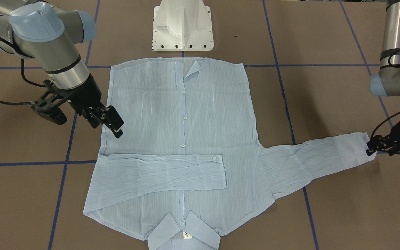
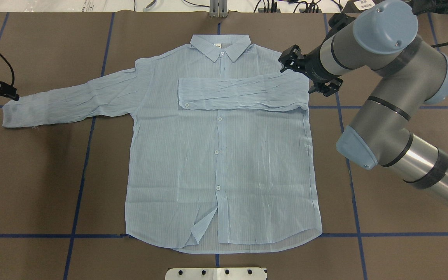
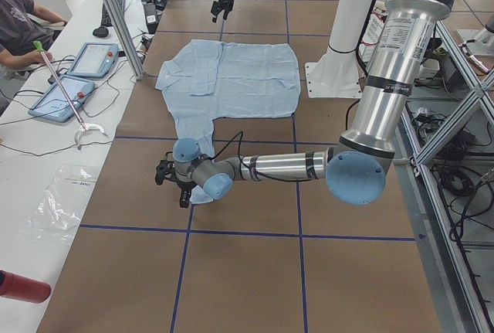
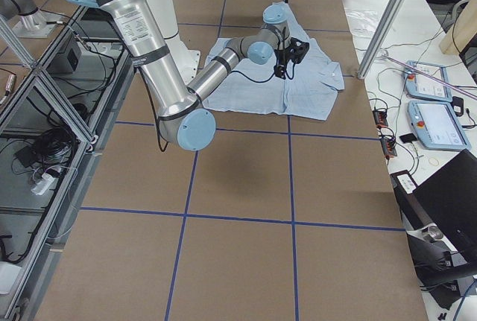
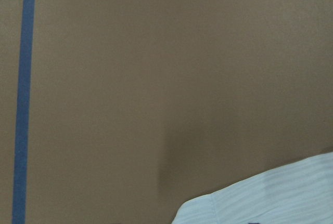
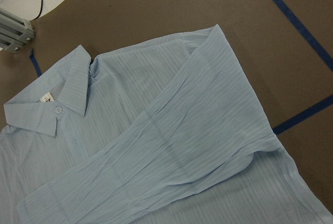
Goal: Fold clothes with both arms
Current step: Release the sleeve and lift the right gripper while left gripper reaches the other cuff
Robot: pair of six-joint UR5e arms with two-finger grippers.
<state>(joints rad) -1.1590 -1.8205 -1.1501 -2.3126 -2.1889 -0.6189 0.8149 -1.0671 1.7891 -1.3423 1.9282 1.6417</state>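
The pale-blue shirt (image 1: 186, 118) (image 2: 224, 163) lies flat, buttoned side up, collar (image 2: 221, 46) away from the robot. One sleeve (image 2: 243, 93) is folded across the chest. The other sleeve (image 2: 72, 101) lies stretched out to the robot's left. My left gripper (image 1: 371, 147) (image 2: 12, 95) is low at that sleeve's cuff and touches its edge; it is still mostly open and closing. The left wrist view shows only the cuff corner (image 5: 270, 198). My right gripper (image 1: 109, 123) is open and empty, above the shirt's edge by the folded sleeve's shoulder (image 6: 218, 78).
The white pedestal base (image 1: 182, 27) stands by the shirt's hem. Blue tape lines (image 2: 84, 155) cross the brown table. In the exterior left view a side bench holds tablets (image 3: 69, 93), a person (image 3: 19, 32) sits beside it, and a red bottle (image 3: 23, 287) lies nearer.
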